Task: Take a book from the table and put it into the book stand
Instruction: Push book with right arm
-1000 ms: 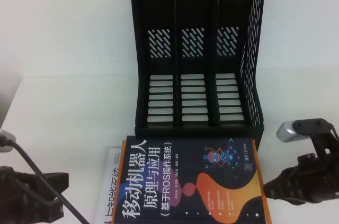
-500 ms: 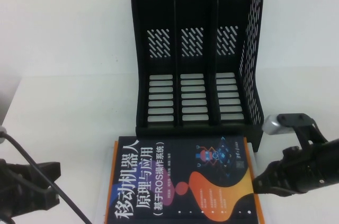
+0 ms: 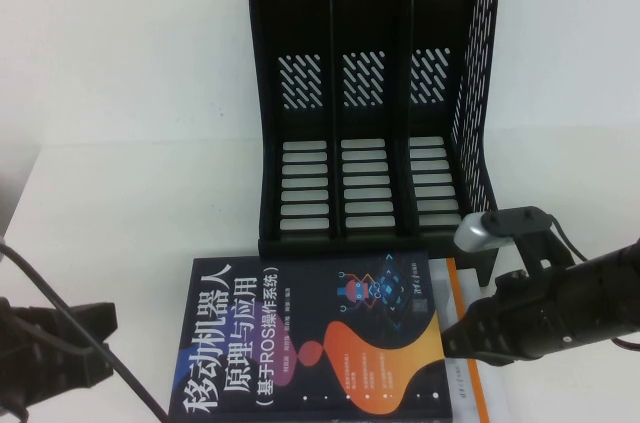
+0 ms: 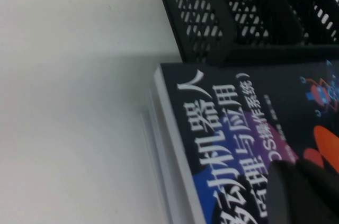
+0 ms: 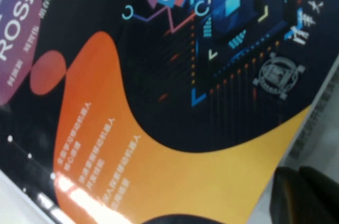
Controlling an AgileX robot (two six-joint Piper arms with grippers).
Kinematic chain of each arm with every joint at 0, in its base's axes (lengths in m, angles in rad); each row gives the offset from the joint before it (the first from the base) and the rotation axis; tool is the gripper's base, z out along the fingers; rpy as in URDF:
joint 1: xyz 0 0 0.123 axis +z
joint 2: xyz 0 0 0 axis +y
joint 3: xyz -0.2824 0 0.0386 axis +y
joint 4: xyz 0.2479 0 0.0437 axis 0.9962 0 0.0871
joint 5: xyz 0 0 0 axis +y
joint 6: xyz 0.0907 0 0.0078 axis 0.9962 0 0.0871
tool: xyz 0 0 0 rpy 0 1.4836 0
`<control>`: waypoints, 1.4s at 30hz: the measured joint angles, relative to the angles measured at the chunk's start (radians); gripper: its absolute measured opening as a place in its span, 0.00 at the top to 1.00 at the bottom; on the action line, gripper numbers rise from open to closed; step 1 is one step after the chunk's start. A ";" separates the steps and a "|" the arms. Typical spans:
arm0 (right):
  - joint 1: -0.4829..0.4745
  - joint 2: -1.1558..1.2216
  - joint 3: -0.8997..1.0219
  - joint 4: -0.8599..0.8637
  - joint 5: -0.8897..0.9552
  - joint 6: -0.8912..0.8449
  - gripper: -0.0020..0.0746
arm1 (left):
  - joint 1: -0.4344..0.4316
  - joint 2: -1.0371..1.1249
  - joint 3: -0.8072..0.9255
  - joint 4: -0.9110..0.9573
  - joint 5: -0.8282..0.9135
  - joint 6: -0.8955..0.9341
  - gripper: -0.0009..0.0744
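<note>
- lying flat on another book in the high view, the book [image 3: 310, 338] sits face up just in front of the black book stand [image 3: 375, 103], its far edge close to the stand's base. the stand is upright with three bare slots. a second book [image 3: 470, 343], white with an orange border, pokes out from under the dark one on the robot's right.
- in the same view the right gripper [image 3: 450, 335] comes in low from the right and meets the book's right edge; i cannot tell how its jaws stand. the left gripper [image 3: 95, 338] is low on the left, just beside the book's left edge, and its jaws too are hard to read here.
- in the left wrist view the book [image 4: 249, 139] shows its white page edge and big white title, with the stand's [image 4: 249, 12] perforated wall right behind it. a dark finger [image 4: 299, 192] lies over the cover; the other one is out of sight.
- in the right wrist view the cover's orange blob [image 5: 159, 171] fills part of the frame, and a dark finger [image 5: 307, 197] shows at one corner, beside the cover's edge.
</note>
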 joint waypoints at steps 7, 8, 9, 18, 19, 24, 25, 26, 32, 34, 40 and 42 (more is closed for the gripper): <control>0.014 0.017 -0.002 0.055 -0.023 0.002 0.97 | 0.000 0.000 0.000 -0.036 0.061 -0.007 0.99; 0.014 0.019 -0.002 0.060 -0.023 0.002 0.97 | 0.000 0.000 0.000 -0.047 0.066 -0.007 0.99; 0.014 0.024 -0.004 0.068 -0.023 0.002 0.97 | 0.000 0.000 0.000 -0.060 0.071 -0.007 0.99; 0.039 0.046 -0.012 0.130 -0.032 0.000 0.97 | 0.000 0.000 -0.008 -0.169 0.075 -0.014 0.99; 0.049 0.046 -0.015 0.133 -0.041 -0.002 0.97 | 0.000 0.000 -0.018 -0.176 0.078 -0.022 0.99; 0.084 0.053 -0.026 0.137 -0.075 -0.006 0.97 | 0.000 0.000 -0.091 -0.172 0.109 -0.082 0.99; 0.088 0.056 -0.034 0.137 -0.075 -0.008 0.97 | 0.000 0.000 -0.110 -0.160 0.112 -0.099 0.98; 0.089 0.060 -0.038 0.139 -0.075 -0.008 0.97 | 0.000 0.000 -0.129 -0.144 0.115 -0.121 0.96; 0.093 0.082 -0.072 0.140 -0.053 -0.009 0.97 | 0.000 0.021 -0.225 0.019 0.176 -0.300 0.56; 0.093 0.089 -0.076 0.142 -0.047 -0.009 0.97 | 0.000 0.049 -0.250 0.069 0.215 -0.331 0.43; 0.093 0.089 -0.080 0.133 -0.045 -0.009 0.97 | 0.006 0.193 -0.268 0.124 0.266 -0.355 0.36; 0.093 0.089 -0.080 0.133 -0.045 -0.009 0.97 | 0.032 0.251 -0.268 0.127 0.288 -0.353 0.36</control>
